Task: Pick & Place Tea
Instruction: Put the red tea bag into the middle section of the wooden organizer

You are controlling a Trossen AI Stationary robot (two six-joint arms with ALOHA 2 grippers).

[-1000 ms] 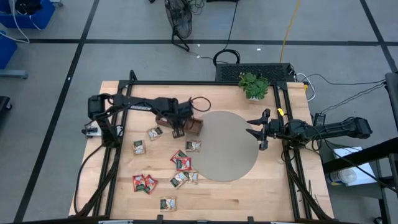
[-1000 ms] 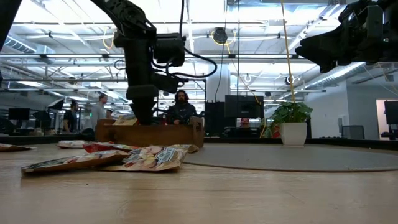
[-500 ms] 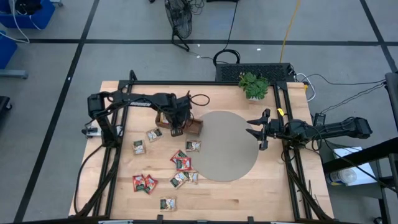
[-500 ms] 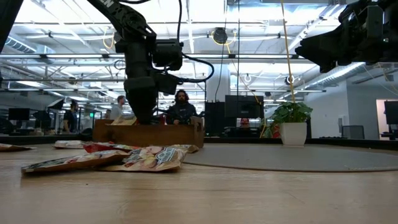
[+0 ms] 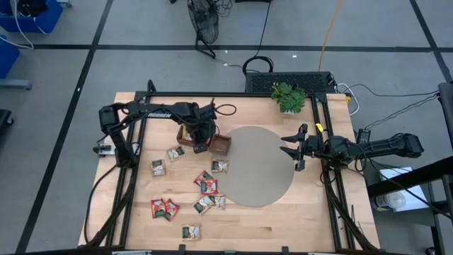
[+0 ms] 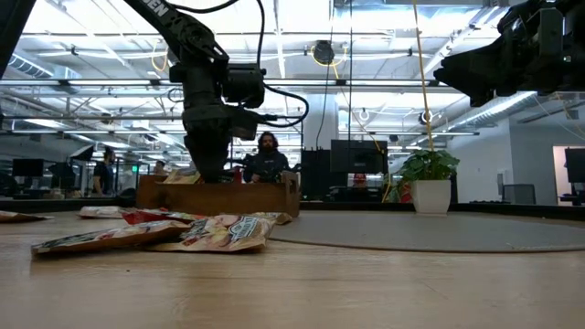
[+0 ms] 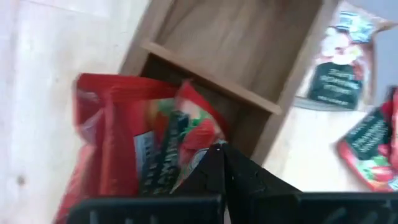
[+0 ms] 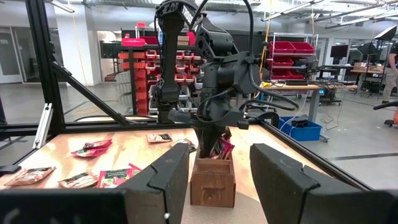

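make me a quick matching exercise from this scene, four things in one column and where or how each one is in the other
Things:
1. left gripper
2. right gripper
3. potted plant
4. wooden tray

Places or states:
A. at the table's far edge, by the right arm's side
B. open, above the round grey mat's right edge
C. shut and empty, over the tray
D. on the table at the mat's left edge

Pairs: 1-C, 2-B, 3-A, 4-D

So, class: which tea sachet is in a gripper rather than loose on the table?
None of them; the shut left gripper over the wooden tray is empty.
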